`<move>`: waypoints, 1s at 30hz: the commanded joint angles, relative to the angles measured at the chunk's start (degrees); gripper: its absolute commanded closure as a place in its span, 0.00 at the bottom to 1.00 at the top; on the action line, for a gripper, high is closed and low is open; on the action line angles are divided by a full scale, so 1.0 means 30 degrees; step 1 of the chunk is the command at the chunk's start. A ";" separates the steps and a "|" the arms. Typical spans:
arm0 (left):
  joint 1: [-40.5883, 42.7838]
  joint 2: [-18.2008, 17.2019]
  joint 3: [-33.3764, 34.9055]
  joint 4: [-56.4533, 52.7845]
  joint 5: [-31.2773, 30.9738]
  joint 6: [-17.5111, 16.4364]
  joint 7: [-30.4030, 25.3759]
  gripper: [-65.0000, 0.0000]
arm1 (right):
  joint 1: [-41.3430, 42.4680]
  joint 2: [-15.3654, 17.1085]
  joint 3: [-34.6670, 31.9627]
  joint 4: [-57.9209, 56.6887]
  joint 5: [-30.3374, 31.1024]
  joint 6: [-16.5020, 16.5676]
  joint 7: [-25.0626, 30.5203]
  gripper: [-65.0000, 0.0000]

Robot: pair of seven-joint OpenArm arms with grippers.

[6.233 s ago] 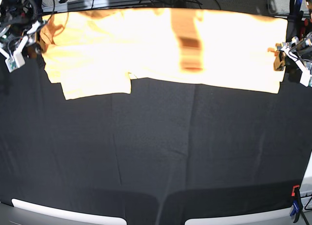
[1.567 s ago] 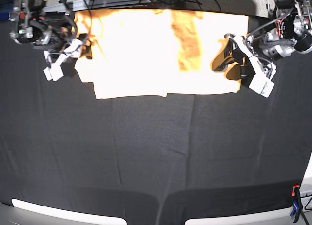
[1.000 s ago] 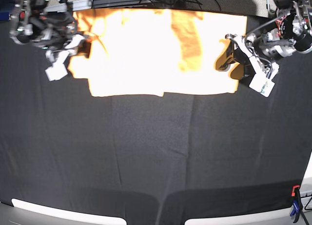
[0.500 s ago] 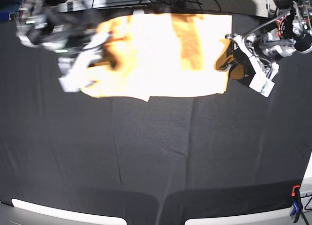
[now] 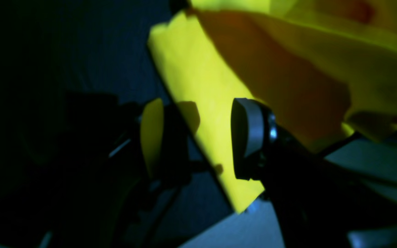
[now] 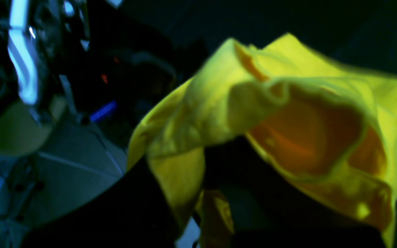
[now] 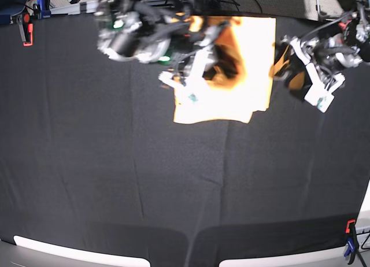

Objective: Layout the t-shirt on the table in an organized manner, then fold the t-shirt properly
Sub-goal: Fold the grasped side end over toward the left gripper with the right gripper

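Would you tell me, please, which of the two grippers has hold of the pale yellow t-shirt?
The right gripper, shut on a lifted fold of the pale yellow cotton t-shirt over the shirt's middle. The left gripper stands open beside the shirt's edge.

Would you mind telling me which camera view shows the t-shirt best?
The base view: it shows most of the t-shirt against the table. The right wrist view gives only a bunched, blurred fold, the left wrist view only an edge.
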 commanded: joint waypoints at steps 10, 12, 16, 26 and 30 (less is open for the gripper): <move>0.0634 -0.2441 -0.0852 0.0313 0.0656 0.1676 -0.2521 0.55 | 0.0372 -0.0840 -0.1763 -0.1902 -0.0357 0.0000 0.3672 1.00; 0.0627 -0.2463 -0.1821 0.0313 0.0852 0.1960 -0.3045 0.55 | 0.0685 -0.0840 -0.2047 -0.2878 -0.0350 0.0000 0.4087 1.00; 0.0627 -0.2463 -0.3541 0.0313 0.0386 0.1953 -0.3381 0.55 | 0.1902 -0.0840 -0.3016 -0.5238 -0.0342 0.0000 0.4881 1.00; 0.0627 -0.2470 -0.4597 0.0313 -0.0022 0.1945 -0.3541 0.55 | 0.3271 -0.0840 -0.4065 -0.7461 0.3381 0.3028 0.7788 0.54; 0.0627 -0.2463 -0.4597 0.0313 -0.0007 0.1938 -0.3832 0.55 | 0.3264 -0.0840 -0.3920 -0.7286 0.3366 0.3028 0.7548 0.54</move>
